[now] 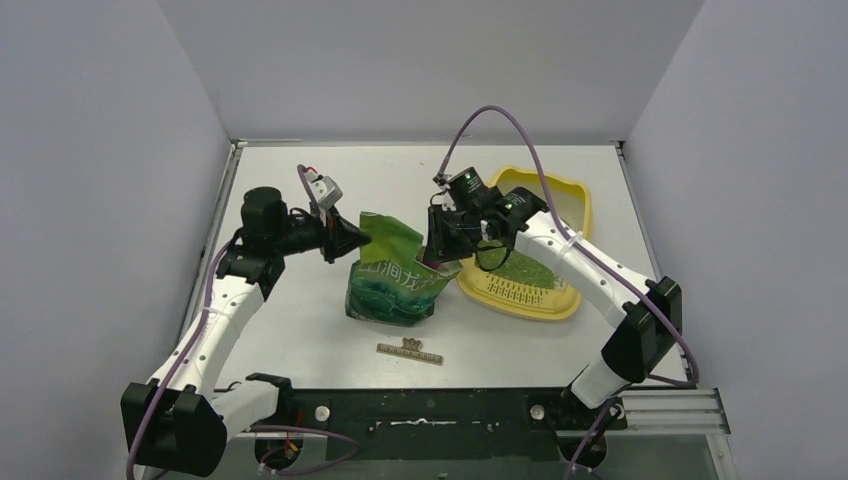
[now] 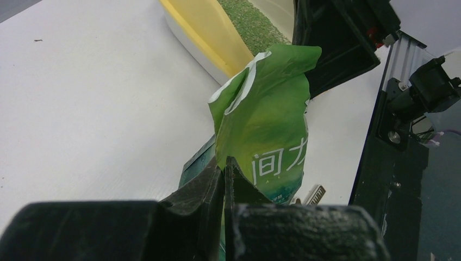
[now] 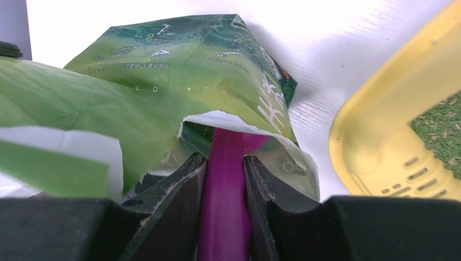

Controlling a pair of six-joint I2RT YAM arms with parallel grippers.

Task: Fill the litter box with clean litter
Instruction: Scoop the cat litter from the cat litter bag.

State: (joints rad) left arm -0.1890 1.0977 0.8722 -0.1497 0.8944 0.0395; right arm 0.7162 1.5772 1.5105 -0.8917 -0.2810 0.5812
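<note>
The pale yellow litter box (image 1: 572, 212) lies at the right of the table, and clean litter (image 1: 527, 268) covers part of its floor. A green bag (image 1: 392, 280) stands just left of it. My left gripper (image 1: 352, 238) is shut on the bag's upper left edge (image 2: 224, 163). My right gripper (image 1: 441, 252) is shut on the handle of a magenta scoop (image 3: 225, 179), whose head is hidden inside the bag's torn mouth (image 3: 217, 117). The right wrist view shows the litter box's rim (image 3: 375, 125) and litter (image 3: 441, 130) to the right.
A small tan toothed strip (image 1: 410, 350) lies on the table in front of the bag. White walls enclose the table on three sides. A black rail (image 1: 430, 410) runs along the near edge between the arm bases.
</note>
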